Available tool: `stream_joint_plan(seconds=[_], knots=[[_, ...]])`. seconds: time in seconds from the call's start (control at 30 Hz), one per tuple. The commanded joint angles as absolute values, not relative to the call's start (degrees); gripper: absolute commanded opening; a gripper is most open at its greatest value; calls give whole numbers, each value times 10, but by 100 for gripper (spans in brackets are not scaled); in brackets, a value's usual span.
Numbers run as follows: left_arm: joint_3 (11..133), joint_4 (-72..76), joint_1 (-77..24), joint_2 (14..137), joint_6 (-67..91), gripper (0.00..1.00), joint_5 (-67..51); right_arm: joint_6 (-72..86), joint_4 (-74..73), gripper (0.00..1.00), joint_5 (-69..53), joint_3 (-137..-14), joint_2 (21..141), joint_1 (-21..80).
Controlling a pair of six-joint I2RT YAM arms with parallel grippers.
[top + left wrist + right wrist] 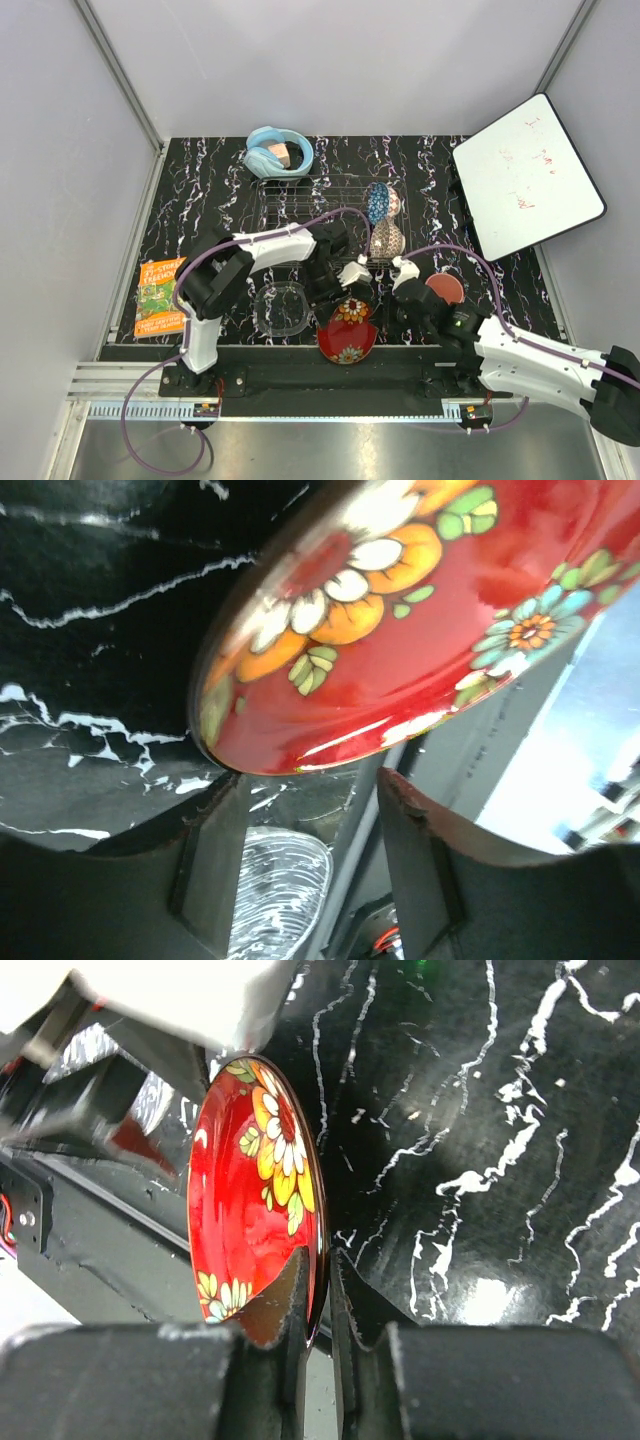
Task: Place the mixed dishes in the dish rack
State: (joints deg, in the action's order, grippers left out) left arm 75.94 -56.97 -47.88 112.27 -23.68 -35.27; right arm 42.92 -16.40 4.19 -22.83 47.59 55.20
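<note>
The red floral plate [348,330] stands on edge near the table's front edge. My right gripper [325,1260] is shut on its rim, one finger on each face of the plate [245,1210]; in the top view this gripper [380,315] is at the plate's right side. My left gripper [310,790] is open, and the plate [400,630] lies just beyond its fingertips, not between them. The wire dish rack [310,205] holds the blue patterned bowl [378,200] and the beige lattice bowl [386,240]. The clear glass bowl [282,308] and pink cup [445,288] sit on the table. I do not see the tumbler.
Light-blue headphones [278,152] lie behind the rack. A white board [525,175] leans at the right. An orange booklet [160,296] lies at the left edge. The glass bowl [275,900] shows between my left fingers.
</note>
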Motion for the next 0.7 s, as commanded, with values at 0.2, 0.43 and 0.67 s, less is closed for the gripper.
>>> stream_joint_plan(seconds=[0.2, 0.43, 0.67], knots=[[799, -486, -474, 1132, -230, 35, -537, 401, -5, 0, -33, -272, 538, 577], [796, -474, -475, 1135, -226, 24, -542, 392, -5, 0, -47, -279, 548, 586], [791, -463, -479, 1127, -224, 21, -541, 384, 40, 1, -93, -279, 574, 586]])
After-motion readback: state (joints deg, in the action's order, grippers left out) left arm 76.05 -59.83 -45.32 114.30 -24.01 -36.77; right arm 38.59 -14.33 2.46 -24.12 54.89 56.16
